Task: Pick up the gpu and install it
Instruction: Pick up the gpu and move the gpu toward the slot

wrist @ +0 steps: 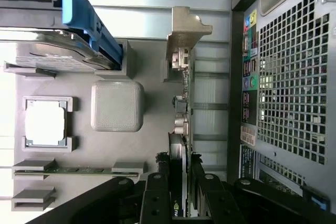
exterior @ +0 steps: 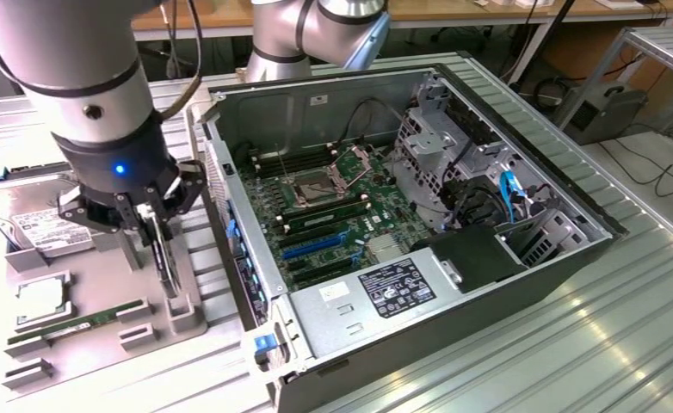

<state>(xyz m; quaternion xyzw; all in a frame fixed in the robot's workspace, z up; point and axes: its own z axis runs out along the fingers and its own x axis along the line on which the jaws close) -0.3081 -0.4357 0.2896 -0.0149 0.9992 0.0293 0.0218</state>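
Note:
The gpu [exterior: 170, 274] is a thin dark card held on edge above the grey fixture tray [exterior: 101, 280], at the exterior view's left. My gripper [exterior: 157, 245] comes down over its top edge. In the wrist view the gpu [wrist: 181, 103] shows edge-on, with its pale metal bracket [wrist: 186, 30] at the far end. The black fingers [wrist: 156, 195] press against both faces of the card, so the gripper [wrist: 180, 177] is shut on it. The card's lower edge is clear of the tray's holder block.
The open computer case [exterior: 543, 258] lies right of the tray, with its motherboard [exterior: 325, 211] and blue card slots [exterior: 313, 248] exposed. The tray holds a hard drive [exterior: 40, 228], a CPU [exterior: 40, 297] and a green memory stick [exterior: 72, 327]. The case's rear grille [wrist: 289, 77] is close to the card.

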